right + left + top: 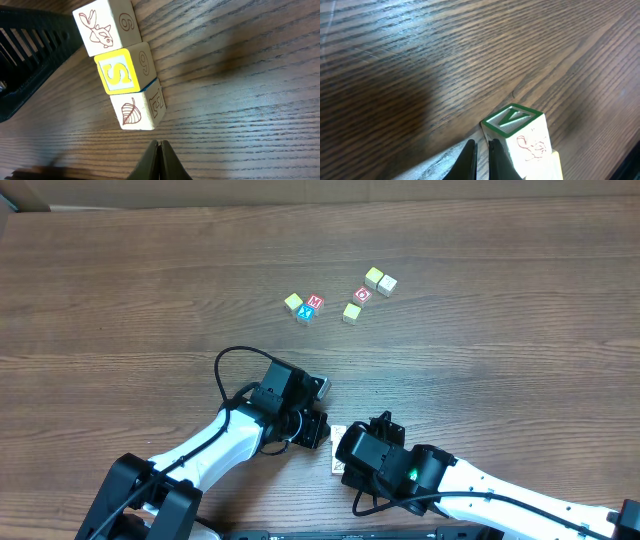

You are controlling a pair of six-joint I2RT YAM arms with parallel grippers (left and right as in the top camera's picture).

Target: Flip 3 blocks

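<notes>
Left gripper (482, 150) is sitting with its two dark fingers pressed together and nothing between them, its tips hanging low over the wooden table (420, 60) and just beside a pale block with a green-framed V on one side (a faint red drawing is showing on the side facing the camera). A second pale block is peeking out right behind that one. Right gripper (159, 152) is likewise sitting fully closed and gripping nothing, its tips pointing at the near end of a row of three blocks (337, 450) without touching it. In that row the leaf block (132, 112) is lying closest to the tips and showing an E on its side face. The S block (117, 74), with its yellow-framed face, is sitting in the middle and touching both neighbours. The fish block (100, 27) is closing the far end, with a 6 or 9 showing on its side. Which of these three is carrying the green V cannot be told. From overhead, the row is lying near the table's near edge, between the two grippers and largely hidden by them. Well apart from it, farther up the table, other blocks are lying in a loose cluster: a red M block (315, 301) is touching a blue X block (304, 314), a red O block (363, 294) is sitting to their right, and a few pale yellowish blocks (351, 312) are lying scattered around them.
</notes>
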